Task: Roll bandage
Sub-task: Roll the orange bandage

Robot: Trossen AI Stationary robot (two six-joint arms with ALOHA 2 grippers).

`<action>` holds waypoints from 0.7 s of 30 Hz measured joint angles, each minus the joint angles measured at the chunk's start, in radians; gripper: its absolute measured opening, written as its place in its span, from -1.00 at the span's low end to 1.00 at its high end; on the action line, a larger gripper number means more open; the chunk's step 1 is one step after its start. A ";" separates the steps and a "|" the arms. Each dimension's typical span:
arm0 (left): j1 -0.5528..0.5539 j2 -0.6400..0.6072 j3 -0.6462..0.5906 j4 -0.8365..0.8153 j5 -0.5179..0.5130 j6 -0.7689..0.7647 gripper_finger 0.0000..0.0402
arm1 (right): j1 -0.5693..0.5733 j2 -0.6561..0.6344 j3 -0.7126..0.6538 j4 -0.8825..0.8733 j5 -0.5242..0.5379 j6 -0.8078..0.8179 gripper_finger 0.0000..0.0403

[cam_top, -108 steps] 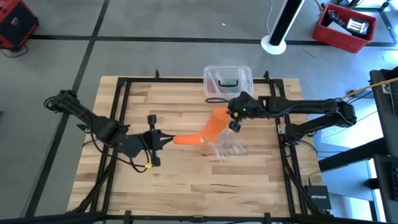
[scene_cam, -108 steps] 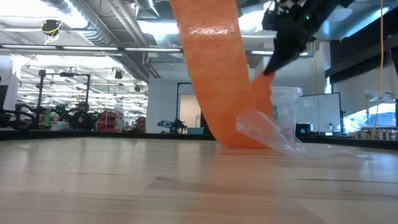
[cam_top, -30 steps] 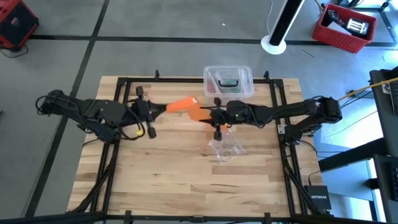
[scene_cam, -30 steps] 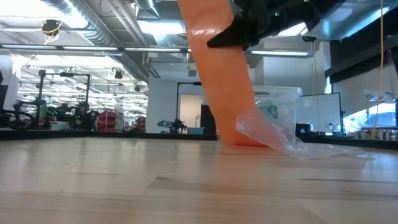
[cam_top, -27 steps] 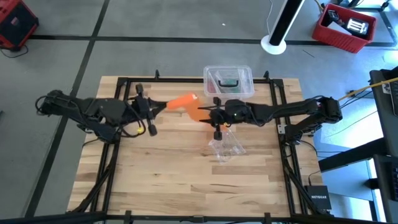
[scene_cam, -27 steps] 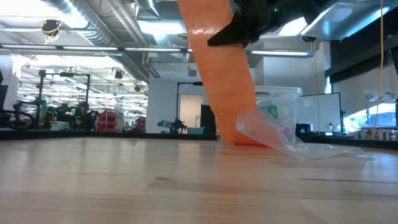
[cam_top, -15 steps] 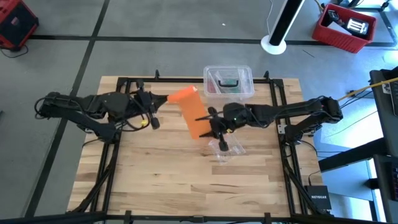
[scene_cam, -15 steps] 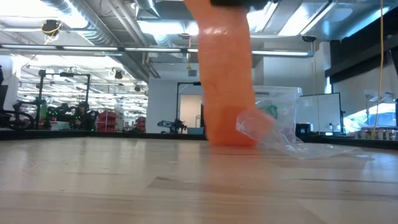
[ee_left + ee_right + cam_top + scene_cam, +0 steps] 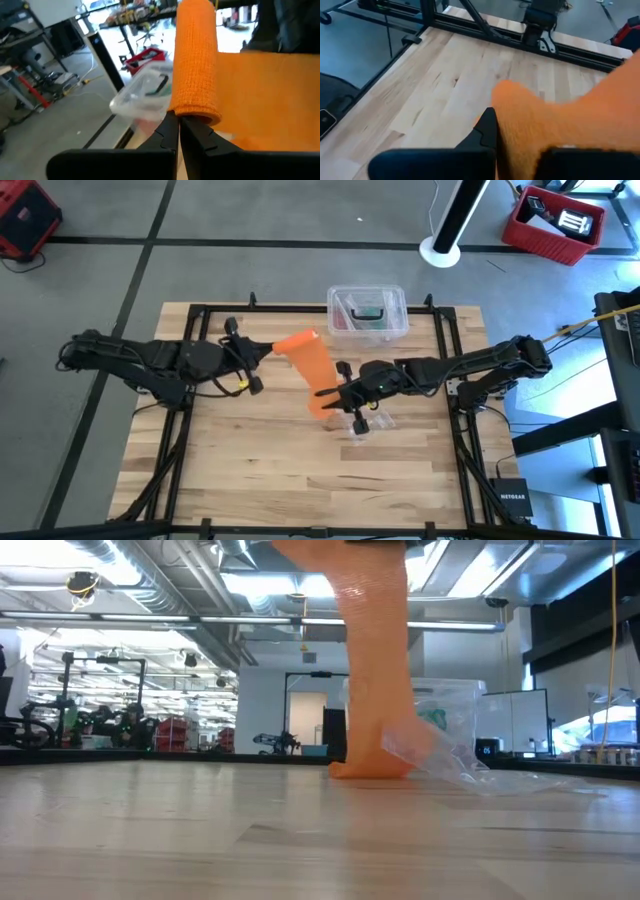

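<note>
Your left gripper point(image 9: 268, 347) reaches in from the table's left side, fingers pinched tight on the rolled end of the bandage point(image 9: 310, 368). Your right gripper point(image 9: 328, 393) stretches in high from the right, fingers closed on the band partway along, near the table's middle. Between them the bandage hangs as a bright orange, woven, stretchy strip; its lower end meets the wooden table point(image 9: 250, 470) beside a crumpled clear plastic bag point(image 9: 450, 765).
</note>
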 joint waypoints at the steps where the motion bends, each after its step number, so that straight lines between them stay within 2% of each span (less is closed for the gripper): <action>1: 0.001 0.000 -0.014 0.006 -0.009 -0.010 -1.00 | 0.002 0.000 0.000 0.001 0.000 0.000 -0.99; 9: 0.004 0.000 -0.101 0.048 -0.061 -0.025 -1.00 | 0.012 0.000 0.000 0.005 -0.002 -0.001 -0.99; 19: 0.002 0.026 -0.150 0.073 -0.067 -0.017 -1.00 | 0.013 0.003 -0.001 0.005 -0.001 -0.001 -1.00; 21: 0.000 0.029 -0.176 0.125 -0.062 -0.018 -1.00 | 0.013 0.003 -0.001 0.005 0.000 -0.001 -1.00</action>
